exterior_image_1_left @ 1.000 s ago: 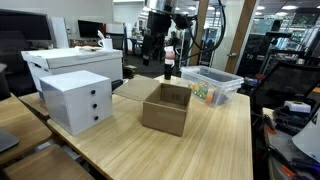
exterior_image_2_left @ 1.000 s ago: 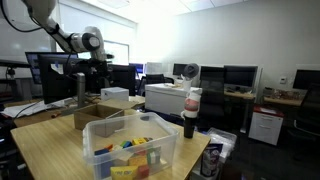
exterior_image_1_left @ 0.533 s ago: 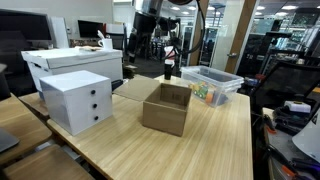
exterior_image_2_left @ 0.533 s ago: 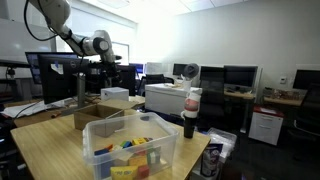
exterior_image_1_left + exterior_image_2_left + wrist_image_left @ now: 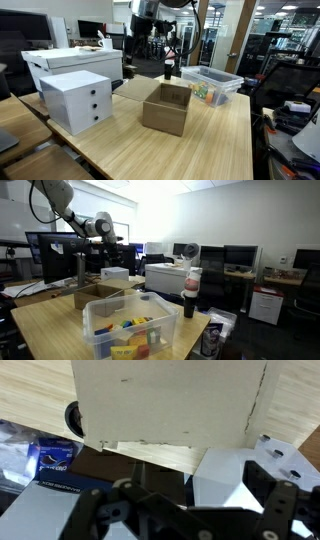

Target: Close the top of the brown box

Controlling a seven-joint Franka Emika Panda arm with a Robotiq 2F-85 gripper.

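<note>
The brown box (image 5: 167, 108) stands open-topped in the middle of the wooden table, with one flap (image 5: 131, 88) folded out flat toward the white drawer unit. It also shows behind the clear bin in an exterior view (image 5: 96, 293). My gripper (image 5: 138, 48) hangs high above the table behind the box and touches nothing; it shows in the exterior view too (image 5: 103, 246). In the wrist view the box's pale cardboard (image 5: 170, 400) fills the top, and my gripper (image 5: 190, 525) is open and empty at the bottom edge.
A white three-drawer unit (image 5: 75, 100) stands beside the box, with a larger white box (image 5: 70, 62) behind it. A clear plastic bin (image 5: 211, 84) of colourful items and a dark bottle (image 5: 169, 68) stand beyond. Office desks and monitors surround the table.
My arm has swung a little away from the box toward the back of the table. The box and its flaps have not moved.
</note>
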